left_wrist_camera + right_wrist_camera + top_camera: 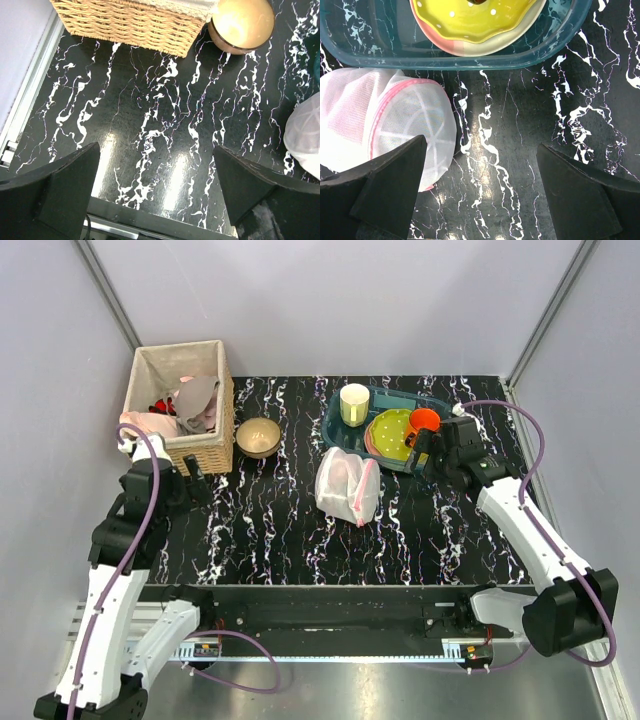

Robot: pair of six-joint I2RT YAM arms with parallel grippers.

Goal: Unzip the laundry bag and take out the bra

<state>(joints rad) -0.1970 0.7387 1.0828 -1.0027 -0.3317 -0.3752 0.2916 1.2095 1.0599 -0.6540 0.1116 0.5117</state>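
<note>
One black marbled counter (pixel 270 530) carries everything. At far left stands one wicker basket (pixel 205 455) holding one pale pink cloth (pixel 145 423), one grey cloth (pixel 198 400) and one small patch of dark red, the bra (pixel 162 406), near its left side. The left end effector (pixel 155 150) hangs just in front of the basket, its two fingers wide apart with nothing between them. One bronze bowl (pixel 258 437) sits just beside the basket's right corner. One laundry bag (pixel 348 485), white mesh with pink zipper trim, lies mid-counter, touched by neither arm; I cannot tell whether its zip is open. Behind and to the right of it, one teal tray (pixel 330 425) carries one cream cup (pixel 354 403), one yellow dotted plate (pixel 390 430) stacked on one pink plate (pixel 470 49), and one orange cup (pixel 424 420). The right end effector (pixel 481 145) hovers at the tray's near right corner, fingers spread, gripping nothing.
</note>
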